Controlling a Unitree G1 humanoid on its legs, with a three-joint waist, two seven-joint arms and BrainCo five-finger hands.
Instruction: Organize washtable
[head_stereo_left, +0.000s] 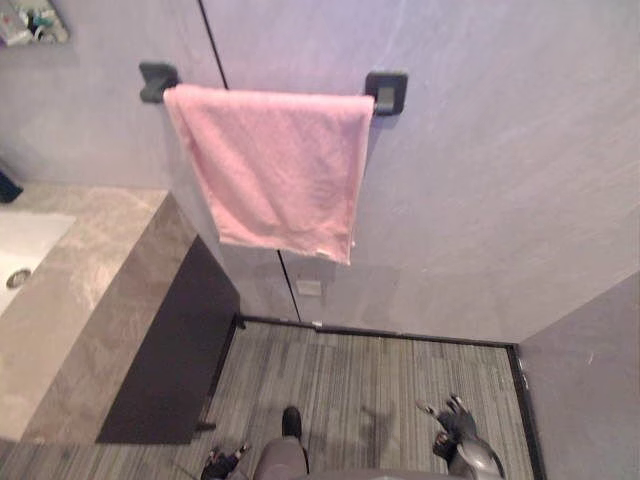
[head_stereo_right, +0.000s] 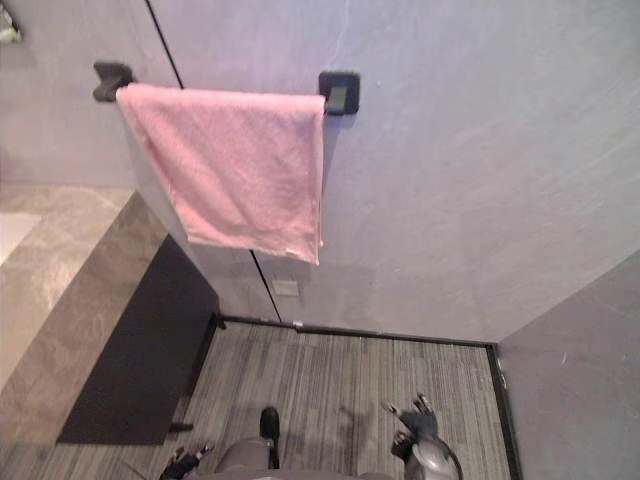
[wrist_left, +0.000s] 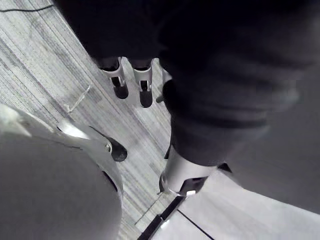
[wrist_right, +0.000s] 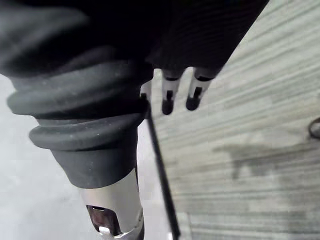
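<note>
A pink towel (head_stereo_left: 275, 165) hangs draped over a black rail (head_stereo_left: 386, 92) on the grey wall, its lower edge slanting down to the right. The stone washtable (head_stereo_left: 80, 290) runs along the left, with a white sink (head_stereo_left: 20, 250) set into it. My left hand (head_stereo_left: 222, 462) hangs low near the floor, far below the towel, with relaxed fingers (wrist_left: 131, 80) that hold nothing. My right hand (head_stereo_left: 455, 425) also hangs low at the right, its fingers (wrist_right: 180, 92) straight and empty.
The washtable's front is a dark panel (head_stereo_left: 170, 360) that stands on short legs above the striped grey floor (head_stereo_left: 380, 390). Small items (head_stereo_left: 30, 20) sit on a shelf at the top left. A grey side wall (head_stereo_left: 590, 380) closes the right. A small plate (head_stereo_left: 309, 288) sits on the wall under the towel.
</note>
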